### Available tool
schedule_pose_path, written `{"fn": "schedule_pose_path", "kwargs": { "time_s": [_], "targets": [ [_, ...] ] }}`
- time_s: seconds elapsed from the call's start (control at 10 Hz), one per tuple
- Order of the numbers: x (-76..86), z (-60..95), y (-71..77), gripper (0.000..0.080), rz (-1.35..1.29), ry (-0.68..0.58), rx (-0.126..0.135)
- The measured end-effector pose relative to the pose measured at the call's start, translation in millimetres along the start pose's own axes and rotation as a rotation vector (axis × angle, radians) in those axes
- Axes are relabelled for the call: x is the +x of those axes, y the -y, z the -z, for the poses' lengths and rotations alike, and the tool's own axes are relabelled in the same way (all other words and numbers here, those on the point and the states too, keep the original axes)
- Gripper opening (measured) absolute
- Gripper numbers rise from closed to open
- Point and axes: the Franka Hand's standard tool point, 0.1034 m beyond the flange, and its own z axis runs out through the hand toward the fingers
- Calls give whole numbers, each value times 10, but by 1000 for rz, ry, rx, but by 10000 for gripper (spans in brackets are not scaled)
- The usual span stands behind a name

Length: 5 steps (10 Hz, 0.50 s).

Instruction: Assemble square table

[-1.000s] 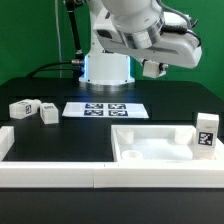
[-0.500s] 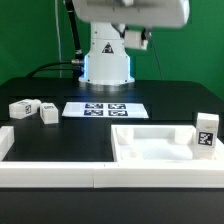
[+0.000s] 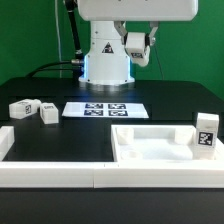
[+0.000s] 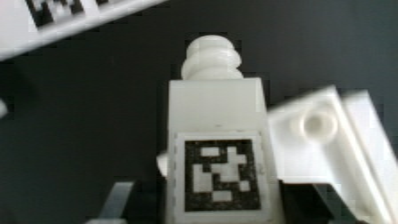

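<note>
My gripper [image 3: 138,42] is high above the back of the table, in front of the robot base, and is shut on a white block leg [image 3: 136,50]. In the wrist view the leg [image 4: 217,110] stands between the fingers [image 4: 114,198], its tag facing the camera and its knobbed screw end pointing away. The white square tabletop [image 3: 150,146] lies at the front right; a corner of it shows in the wrist view [image 4: 334,130]. One leg [image 3: 206,133] stands upright at its right edge. Two more legs [image 3: 22,107] [image 3: 48,113] lie at the left.
The marker board [image 3: 103,109] lies flat at the middle back and shows partly in the wrist view [image 4: 71,20]. Long white border rails [image 3: 90,176] run along the front edge and up the left side. The robot base [image 3: 105,62] stands behind.
The arm has swung from the exterior view's upper right toward the middle and turned, carrying the leg with it. The parts on the table have not moved.
</note>
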Motion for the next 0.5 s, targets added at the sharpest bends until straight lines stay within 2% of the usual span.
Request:
{"fn": "schedule_pose_path", "kwargs": {
  "time_s": [0.2,0.3,0.5],
  "targets": [
    [439,271,120,288,60,-183,-45],
    [579,411,175,288,85,-268,-40],
    [528,317,252,288,82,-390,12]
  ]
}}
